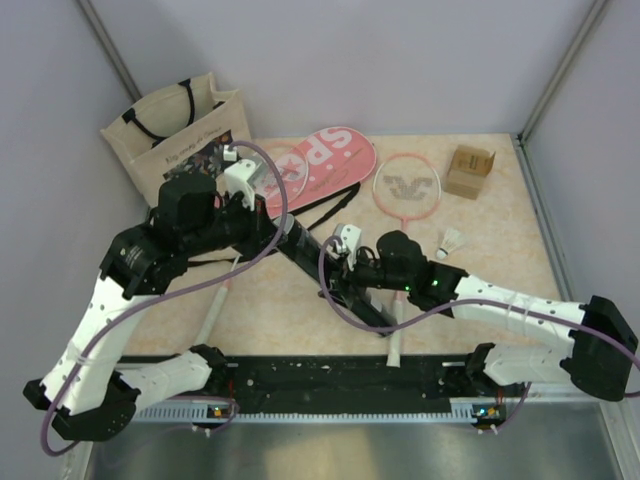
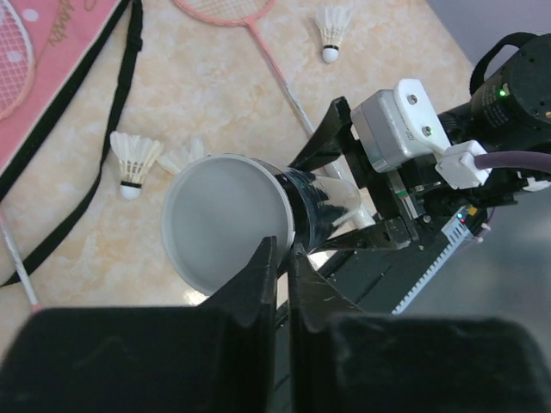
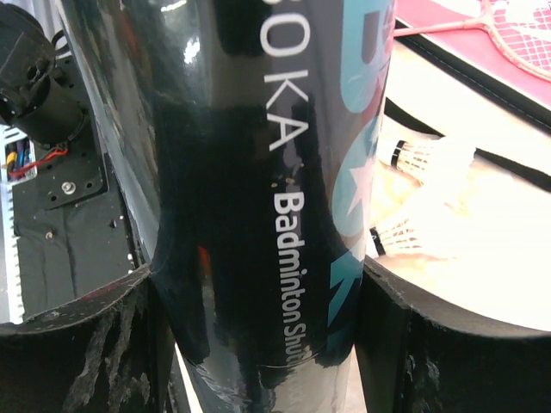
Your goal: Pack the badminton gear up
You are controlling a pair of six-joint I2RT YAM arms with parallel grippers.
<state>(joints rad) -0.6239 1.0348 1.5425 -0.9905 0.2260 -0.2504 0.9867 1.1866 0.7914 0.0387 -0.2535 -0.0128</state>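
Note:
The dark cylindrical tube (image 1: 335,280) lies slanted above the table between both arms. My right gripper (image 1: 347,268) is shut on its body; the right wrist view shows the tube (image 3: 258,172) between the fingers (image 3: 413,344). My left gripper (image 2: 281,251) is shut on the rim of the tube's white end cap (image 2: 224,224). The pink "SPORT" cover (image 1: 320,165) lies at the back with a racket (image 2: 13,60) on it. A second pink racket (image 1: 405,188) lies beside it. Shuttlecocks (image 2: 132,162) (image 2: 331,33) lie on the table, and another shows partly behind the tube (image 2: 183,155).
A beige tote bag (image 1: 180,125) stands at the back left. A small cardboard box (image 1: 470,170) sits at the back right. The cover's black strap (image 2: 86,172) trails over the table. A white racket handle (image 1: 213,312) lies near my left arm.

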